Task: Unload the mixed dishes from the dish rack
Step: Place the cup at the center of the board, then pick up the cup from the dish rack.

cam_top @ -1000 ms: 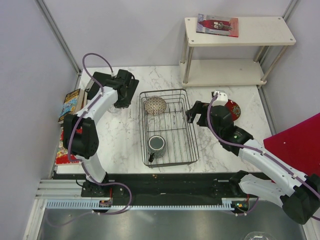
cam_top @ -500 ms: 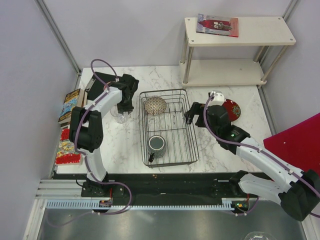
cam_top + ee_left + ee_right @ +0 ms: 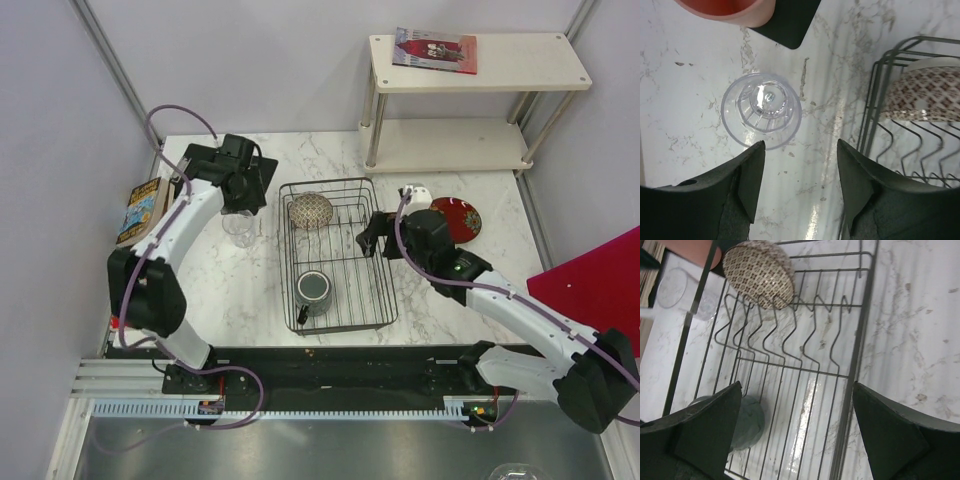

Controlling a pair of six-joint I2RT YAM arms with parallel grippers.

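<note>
The dish rack (image 3: 386,290), a black wire basket, stands mid-table and holds a speckled bowl (image 3: 311,210) at its far end and a dark grey mug (image 3: 313,290) near the front. A small clear glass (image 3: 238,226) stands upright on the marble left of the rack. My left gripper (image 3: 801,145) hovers open just short of the glass (image 3: 761,110), holding nothing. A pink cup (image 3: 730,10) sits on the black mat (image 3: 787,22). Over the rack's (image 3: 855,365) right side my right gripper (image 3: 796,387) stands wide open and empty, to the right of the mug (image 3: 742,422) and bowl (image 3: 758,272). A red plate (image 3: 455,218) lies right of the rack.
Books (image 3: 140,205) are stacked at the table's left edge. A white two-level shelf (image 3: 470,100) with a magazine stands at the back right. A red panel (image 3: 600,290) borders the right side. The black mat (image 3: 205,160) lies at the back left.
My left gripper has opened and let go of the clear glass, which now stands on the marble, and has drawn back. My right gripper has moved left, over the rack.
</note>
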